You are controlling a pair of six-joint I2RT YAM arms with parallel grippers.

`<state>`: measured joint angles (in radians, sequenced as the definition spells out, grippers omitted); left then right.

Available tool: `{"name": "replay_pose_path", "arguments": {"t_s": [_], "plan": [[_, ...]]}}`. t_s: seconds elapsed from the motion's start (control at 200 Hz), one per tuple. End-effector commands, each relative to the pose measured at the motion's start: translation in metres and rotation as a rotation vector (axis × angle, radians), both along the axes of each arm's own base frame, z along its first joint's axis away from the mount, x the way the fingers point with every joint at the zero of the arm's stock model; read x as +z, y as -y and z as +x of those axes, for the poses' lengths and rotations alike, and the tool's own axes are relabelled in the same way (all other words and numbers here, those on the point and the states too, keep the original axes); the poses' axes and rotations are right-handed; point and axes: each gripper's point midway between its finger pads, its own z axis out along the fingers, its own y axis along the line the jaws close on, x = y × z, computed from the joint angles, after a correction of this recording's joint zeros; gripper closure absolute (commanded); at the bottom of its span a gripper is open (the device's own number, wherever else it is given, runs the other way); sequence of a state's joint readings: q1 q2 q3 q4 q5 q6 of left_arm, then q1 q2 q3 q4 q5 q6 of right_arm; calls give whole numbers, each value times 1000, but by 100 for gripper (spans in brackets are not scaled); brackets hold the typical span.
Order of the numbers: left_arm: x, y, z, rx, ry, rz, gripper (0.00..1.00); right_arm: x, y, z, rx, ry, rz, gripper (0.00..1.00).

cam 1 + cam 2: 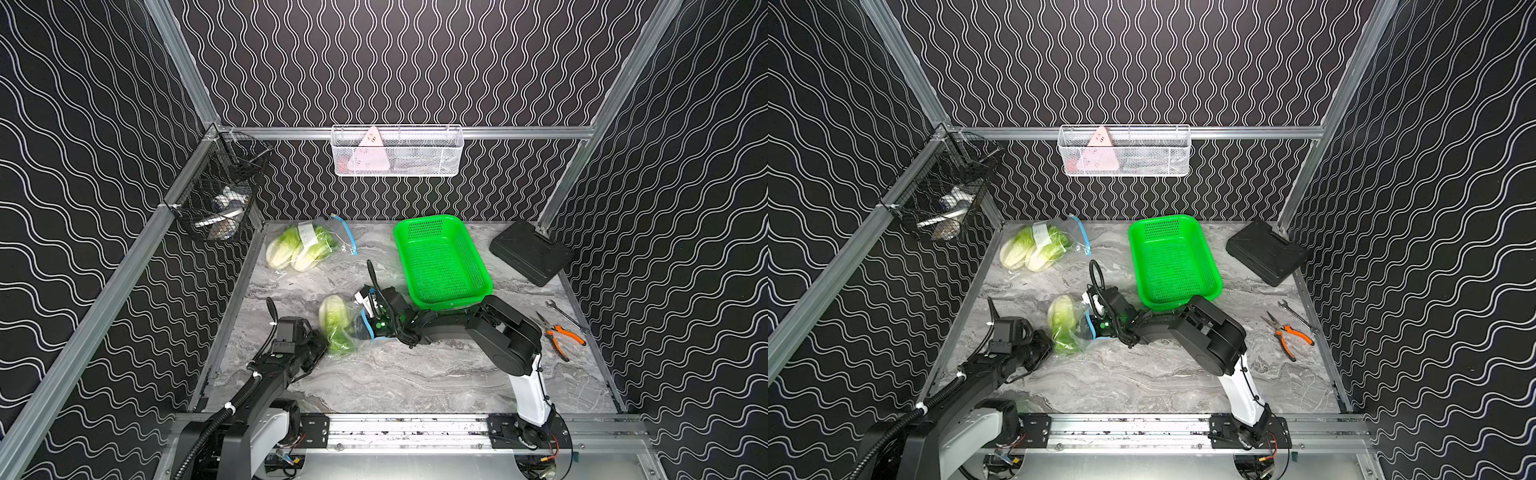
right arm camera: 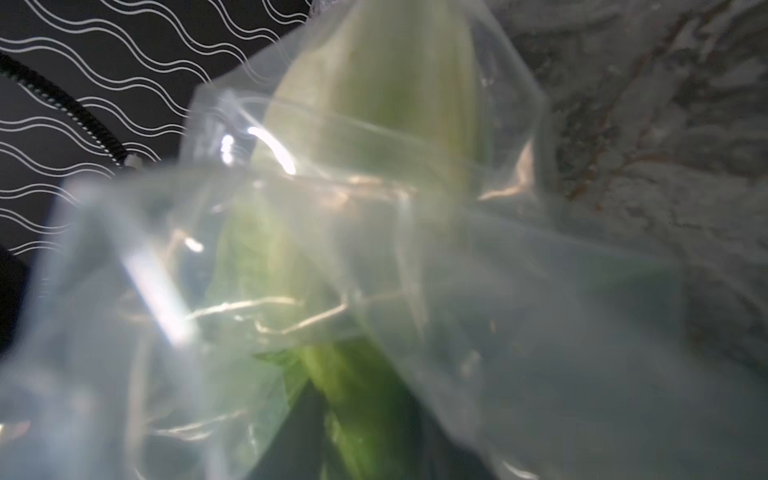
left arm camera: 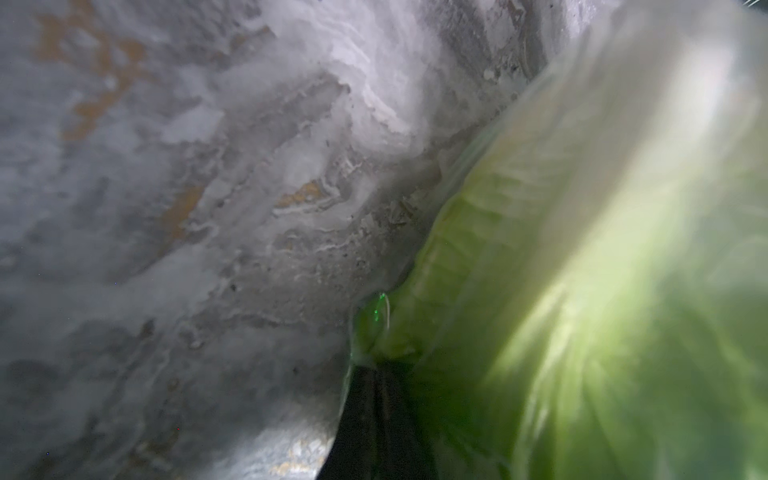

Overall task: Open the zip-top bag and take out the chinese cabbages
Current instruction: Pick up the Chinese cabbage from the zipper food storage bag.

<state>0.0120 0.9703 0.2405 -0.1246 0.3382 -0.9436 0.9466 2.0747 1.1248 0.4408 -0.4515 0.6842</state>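
1. The left end effector (image 1: pixel 323 348) has its fingers pressed together on the plastic of the near zip-top bag (image 1: pixel 352 332), close to the leafy end. In the left wrist view the dark fingers (image 3: pixel 374 411) pinch a tuck of film.
2. The right end effector (image 1: pixel 368 326) sits at that bag's blue zip strip (image 1: pixel 365 322), swathed in plastic. Its fingers are partly apart.
3. One chinese cabbage (image 1: pixel 333 316) lies inside this bag between the two arms, mid-surface, with its white stalk end toward the back wall.
4. Two more chinese cabbages (image 1: pixel 282 249) (image 1: pixel 309 254) lie side by side in the far zip-top bag (image 1: pixel 332 237), at the back-left corner of the surface (image 1: pixel 415 374).
5. A green mesh basket (image 1: pixel 440 266) stands just beyond the right arm. A black case (image 1: pixel 530 253), pliers (image 1: pixel 561 334) and a wrench (image 1: pixel 565 313) lie along the right edge.
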Motion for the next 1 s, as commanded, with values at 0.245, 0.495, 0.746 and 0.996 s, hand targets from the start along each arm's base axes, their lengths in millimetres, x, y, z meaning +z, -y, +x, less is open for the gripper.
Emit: {"name": "replay_pose_path", "arguments": {"t_s": [0.245, 0.495, 0.746, 0.996], "plan": [[12, -5, -3, 5, 35, 35, 50, 13, 35, 6, -113, 1, -17, 100], [18, -3, -11, 86, 28, -71, 23, -2, 51, 26, -268, -42, -35, 100], [40, 1, -5, 88, 71, -105, 32, -8, 55, 29, -295, -51, -69, 100], [24, 11, -4, 143, 79, -244, 44, -14, 51, 29, -297, -76, -65, 100]]}}
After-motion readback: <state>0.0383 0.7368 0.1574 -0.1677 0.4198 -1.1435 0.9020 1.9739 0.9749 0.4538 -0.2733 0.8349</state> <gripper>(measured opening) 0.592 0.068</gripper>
